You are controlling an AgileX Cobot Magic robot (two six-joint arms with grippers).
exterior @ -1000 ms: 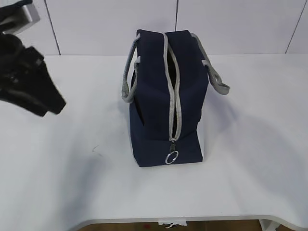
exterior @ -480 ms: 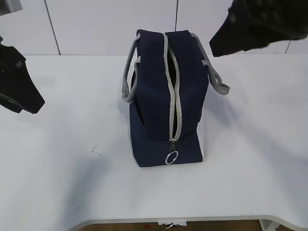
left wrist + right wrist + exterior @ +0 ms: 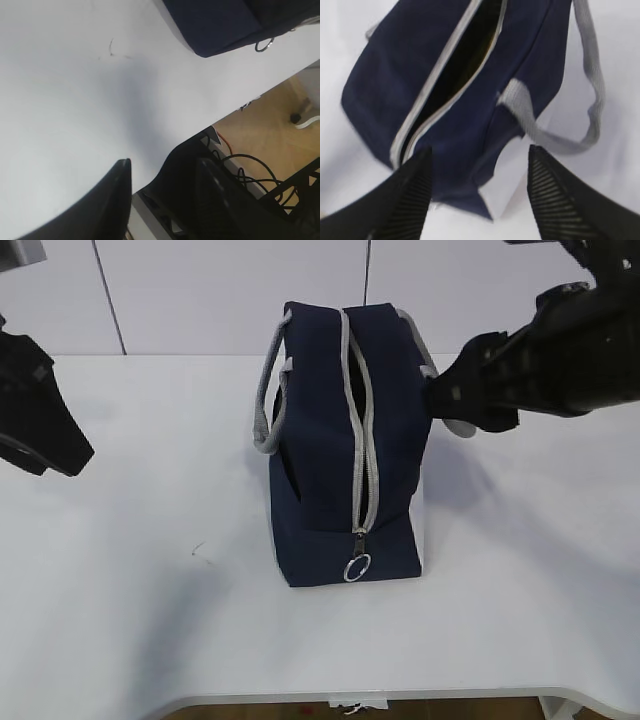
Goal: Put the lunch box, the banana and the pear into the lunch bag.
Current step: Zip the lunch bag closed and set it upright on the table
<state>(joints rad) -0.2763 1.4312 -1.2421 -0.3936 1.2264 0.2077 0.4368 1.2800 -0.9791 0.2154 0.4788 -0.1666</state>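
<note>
Scuff mark, small and dark, sits on the white table to the left of the boxy navy-blue fabric lunch bag, well apart from it. The bag stands upright at the table's middle, its grey zipper running from far to near along the top, parted along most of its length with dark interior showing; the metal ring pull hangs at the near end. Grey webbing handles droop on both sides. What lies inside the bag cannot be told.

The right gripper hovers at the bag's right side, beside the right handle, its ribbed black fingers spread wide and holding nothing. The left gripper hangs well left of the bag, above the table's near edge, fingers apart and empty.
</note>
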